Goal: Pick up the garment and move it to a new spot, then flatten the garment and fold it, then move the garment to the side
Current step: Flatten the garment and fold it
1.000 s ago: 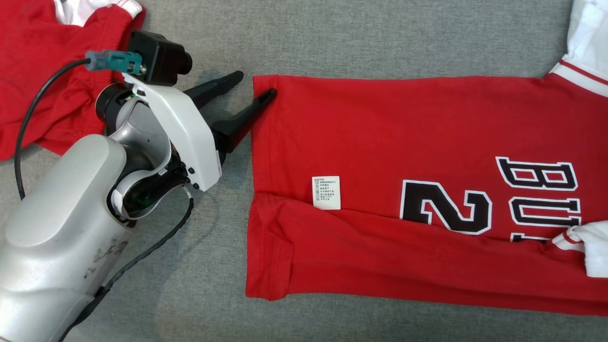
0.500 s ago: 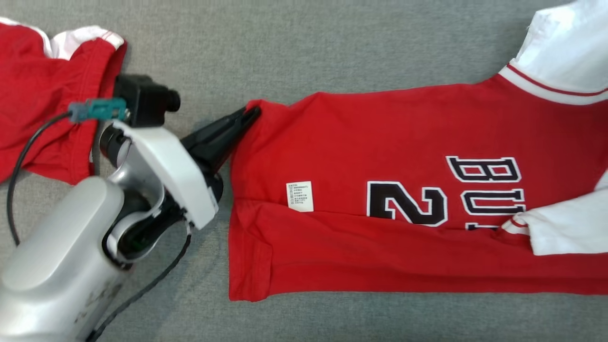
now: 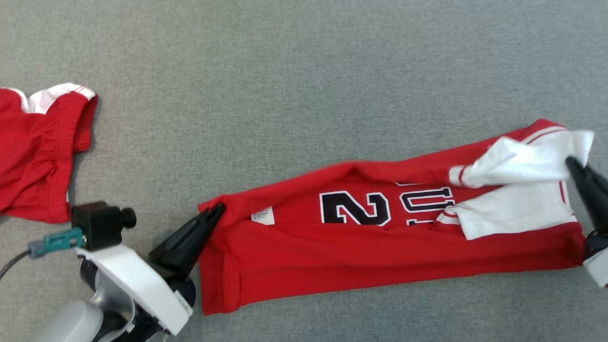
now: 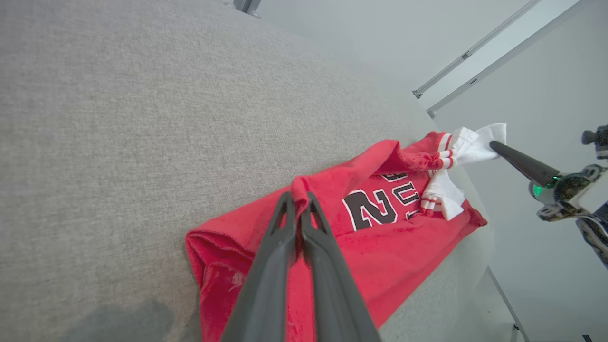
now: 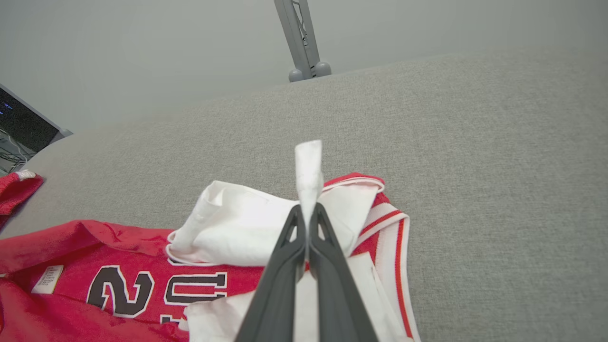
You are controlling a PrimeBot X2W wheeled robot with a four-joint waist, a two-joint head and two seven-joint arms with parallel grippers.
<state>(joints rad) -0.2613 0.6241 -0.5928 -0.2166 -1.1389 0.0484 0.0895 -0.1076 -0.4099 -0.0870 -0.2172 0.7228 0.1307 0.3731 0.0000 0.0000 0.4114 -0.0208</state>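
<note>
Shirt [image 3: 380, 256] no longer spread flat as a second ago: far long edge lifted off the grey surface [image 3: 285, 71] and drawn toward the near side, red body narrower, printed letters partly under a fold. Left gripper [image 3: 216, 211], spread apart beside the hem corner a second ago, now clenched on that corner. Right gripper [image 3: 570, 164] newly at the right edge of the head view, clenched on the shirt by the tip of a white sleeve [image 3: 522, 161]; whole head view shifted as well, from a move of the camera. Shirt stretched between the two grippers across the lower middle of the surface, near long edge resting on the cloth. Second red garment [image 3: 33, 161] with white trim crumpled at the far left, well apart from the shirt. Grey post [image 5: 301, 38] beyond the far edge of the surface in the right wrist view. Left arm low at the lower left, fingers pointing up and right into the corner; right gripper's fingers slanting up and left from the right edge.
</note>
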